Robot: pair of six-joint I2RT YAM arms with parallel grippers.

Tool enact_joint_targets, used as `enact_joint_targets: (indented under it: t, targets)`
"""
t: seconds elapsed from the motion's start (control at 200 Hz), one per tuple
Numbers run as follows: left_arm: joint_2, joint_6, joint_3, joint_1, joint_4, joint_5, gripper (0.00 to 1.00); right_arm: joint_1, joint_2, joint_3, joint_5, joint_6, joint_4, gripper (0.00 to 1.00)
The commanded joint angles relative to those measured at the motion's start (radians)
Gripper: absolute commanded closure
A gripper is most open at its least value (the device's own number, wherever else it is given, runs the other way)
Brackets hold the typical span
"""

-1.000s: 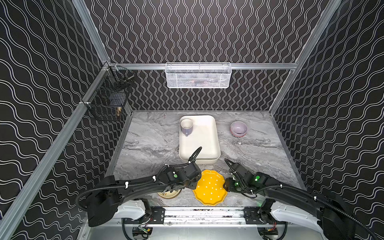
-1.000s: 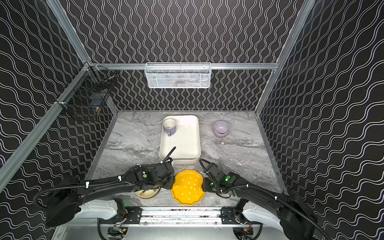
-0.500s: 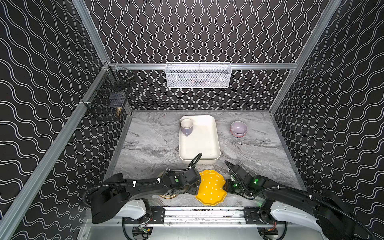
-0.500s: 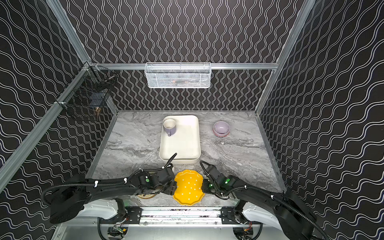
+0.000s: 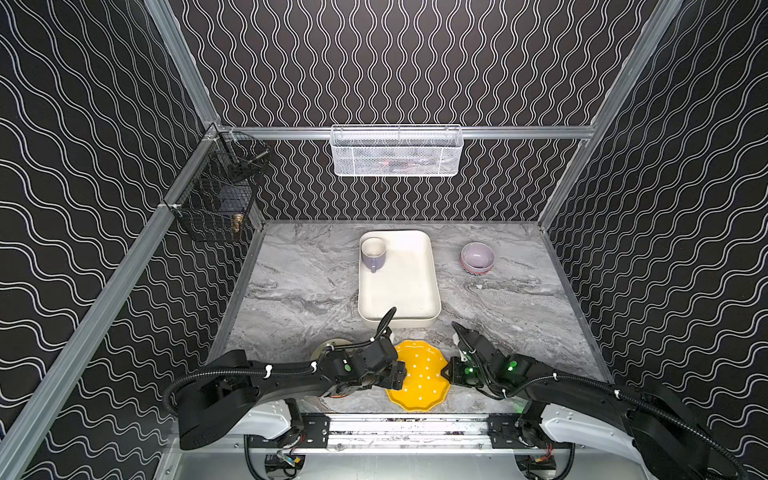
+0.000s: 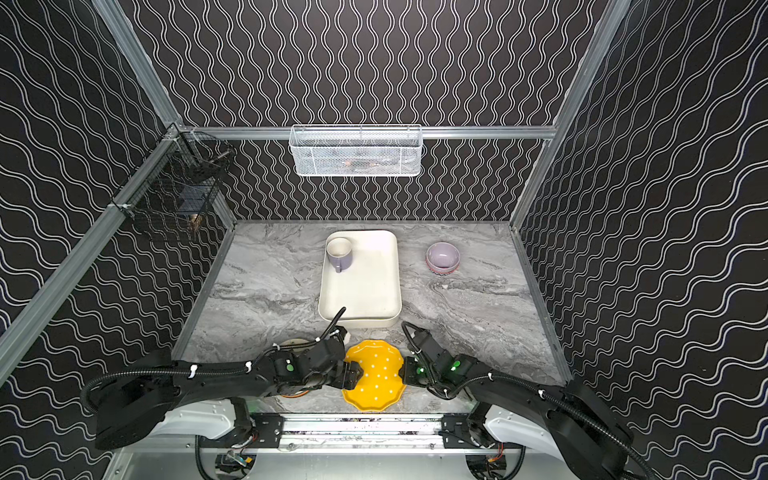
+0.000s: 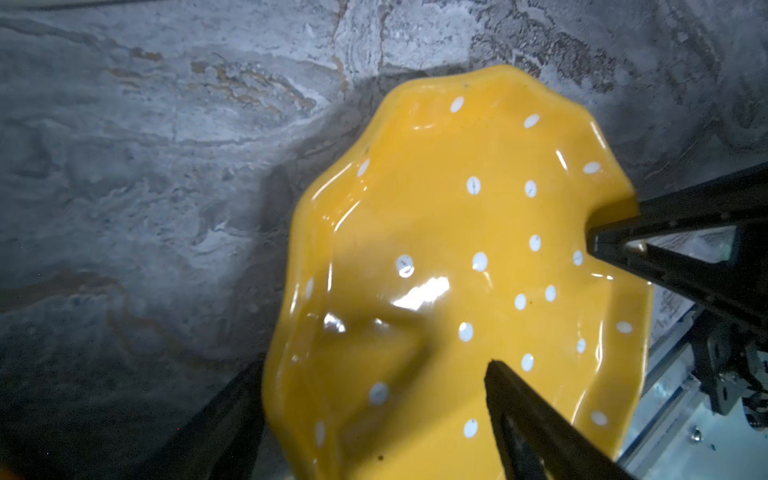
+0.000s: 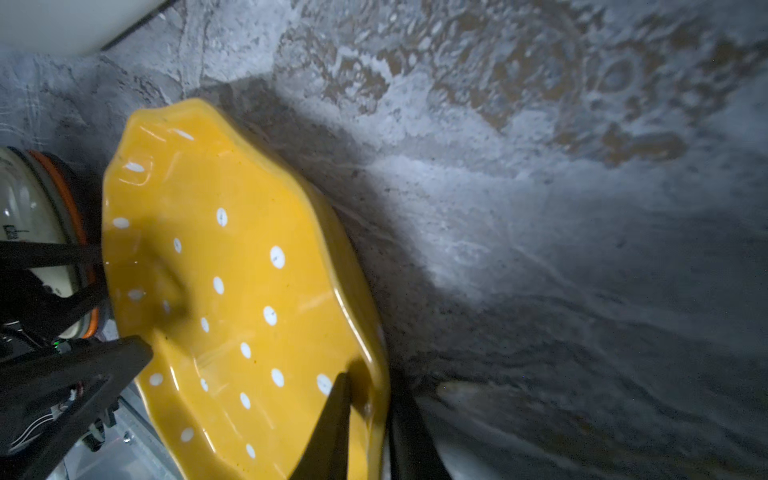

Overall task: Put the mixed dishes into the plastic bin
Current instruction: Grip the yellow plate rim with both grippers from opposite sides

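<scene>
Now my right gripper (image 8: 370, 390) is pinching the rim of the yellow plate (image 8: 249, 291), seemingly holding it tilted just before the plastic bin (image 5: 399, 322), while my left gripper (image 7: 370, 365) is hanging spread at its opposite edge.

Black wavy-line walls (image 5: 415, 62); grey marble tabletop (image 5: 307, 282); aluminium frame rails (image 5: 519, 132).

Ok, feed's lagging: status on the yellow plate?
Right gripper shut on yellow plate rim. Left gripper open, astride opposite rim. Plastic bin just beyond, lavender mug in far corner.
</scene>
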Motion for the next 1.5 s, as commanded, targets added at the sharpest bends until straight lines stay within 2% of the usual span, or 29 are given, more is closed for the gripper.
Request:
enact_joint_targets:
  t: [0.0, 0.14, 0.335, 0.47, 0.876, 1.061, 1.496]
  targets:
    - [0.019, -0.053, -0.025, -0.001, -0.014, 0.076, 0.16, 0.001, 0.016, -0.022, -0.016, 0.018, -0.034, 0.82]
    - [0.053, -0.077, -0.052, -0.001, 0.068, 0.115, 0.17, 0.000, 0.052, -0.040, -0.020, 0.027, 0.003, 0.82]
    - [0.095, -0.100, -0.074, -0.001, 0.187, 0.190, 0.25, 0.000, 0.087, -0.037, -0.025, 0.027, 0.030, 0.82]
    - [0.106, -0.090, -0.055, -0.001, 0.197, 0.218, 0.29, -0.004, 0.126, -0.037, -0.032, 0.028, 0.062, 0.82]
    - [-0.013, -0.111, -0.073, -0.001, 0.215, 0.292, 0.34, -0.011, 0.146, -0.040, -0.056, 0.019, 0.087, 0.82]
    - [-0.033, -0.137, -0.088, -0.001, 0.264, 0.326, 0.44, -0.011, 0.123, -0.041, -0.044, 0.017, 0.065, 0.81]
    - [-0.049, -0.148, -0.074, -0.001, 0.317, 0.381, 0.44, -0.011, 0.125, -0.019, -0.077, 0.005, 0.072, 0.81]
